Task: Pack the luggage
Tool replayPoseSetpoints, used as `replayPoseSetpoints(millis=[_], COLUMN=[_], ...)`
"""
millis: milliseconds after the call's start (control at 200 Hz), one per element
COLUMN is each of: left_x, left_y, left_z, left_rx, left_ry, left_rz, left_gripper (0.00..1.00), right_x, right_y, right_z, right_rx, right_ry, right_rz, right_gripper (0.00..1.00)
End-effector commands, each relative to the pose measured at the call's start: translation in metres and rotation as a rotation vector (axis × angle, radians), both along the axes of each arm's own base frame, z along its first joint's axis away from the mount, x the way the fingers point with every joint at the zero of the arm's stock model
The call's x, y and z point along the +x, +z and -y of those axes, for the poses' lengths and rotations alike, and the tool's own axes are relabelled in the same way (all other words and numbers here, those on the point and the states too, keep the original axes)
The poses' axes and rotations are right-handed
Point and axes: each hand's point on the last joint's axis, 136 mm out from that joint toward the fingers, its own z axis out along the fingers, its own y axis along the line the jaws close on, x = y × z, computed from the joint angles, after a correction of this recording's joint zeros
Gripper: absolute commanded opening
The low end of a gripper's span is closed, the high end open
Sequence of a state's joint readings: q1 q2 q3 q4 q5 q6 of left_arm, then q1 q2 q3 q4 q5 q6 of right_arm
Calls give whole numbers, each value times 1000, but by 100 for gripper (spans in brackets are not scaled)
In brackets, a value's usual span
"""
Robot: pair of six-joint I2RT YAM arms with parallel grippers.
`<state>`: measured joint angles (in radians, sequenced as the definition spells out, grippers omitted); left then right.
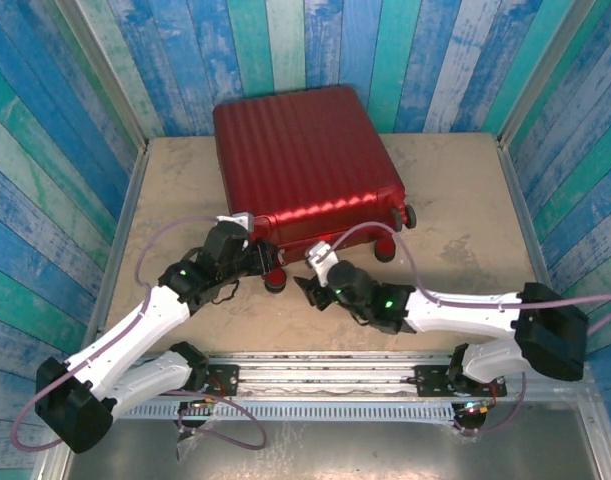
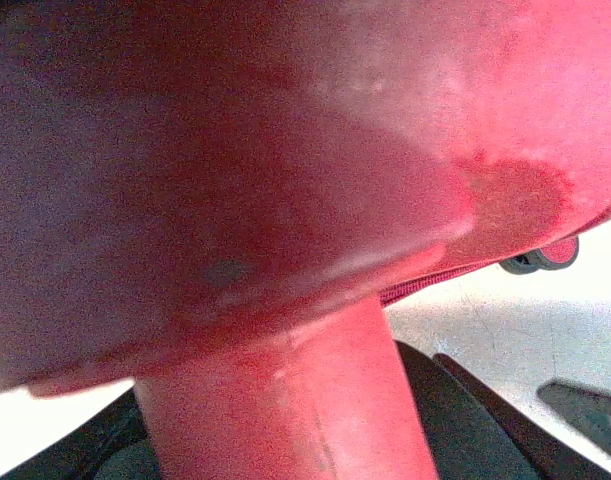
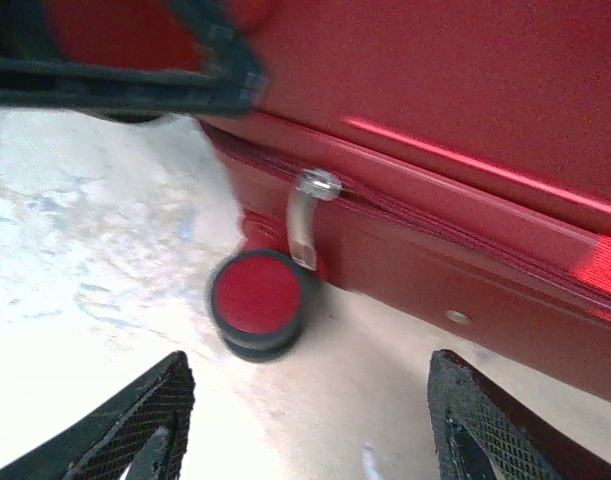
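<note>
Luggage, a dark-red hard shell with ribbed faces, is laid closed and flat at the back middle of the mottled tan table, its wheeled end on the near side. The left gripper is extended low to the near left corner, and its fingers are apart. The right gripper is extended leftward and low, its mesh-textured black fingers spread with nothing between, facing a red-capped wheel and a clear zipper pull.
</note>
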<state>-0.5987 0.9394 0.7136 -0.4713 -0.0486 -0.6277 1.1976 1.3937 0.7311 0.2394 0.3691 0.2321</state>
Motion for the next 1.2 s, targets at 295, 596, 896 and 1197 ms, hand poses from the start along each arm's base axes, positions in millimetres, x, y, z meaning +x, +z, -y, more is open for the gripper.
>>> replayPoseSetpoints(millis=[295, 596, 896, 1197], left_x=[5, 5, 5, 2], left_y=[13, 13, 11, 11], left_z=[-6, -2, -10, -45], left_rx=[-46, -56, -18, 125], left_ry=[34, 14, 38, 135], left_rz=[68, 76, 78, 112], left_gripper=[0, 0, 0, 0], right_x=[27, 54, 69, 76], right_y=[-12, -33, -20, -49], right_z=[-33, -40, -35, 10], right_rx=[-9, -9, 18, -9], right_ry=[-449, -568, -558, -249], right_rz=[114, 135, 159, -46], right_gripper=[53, 33, 1, 1])
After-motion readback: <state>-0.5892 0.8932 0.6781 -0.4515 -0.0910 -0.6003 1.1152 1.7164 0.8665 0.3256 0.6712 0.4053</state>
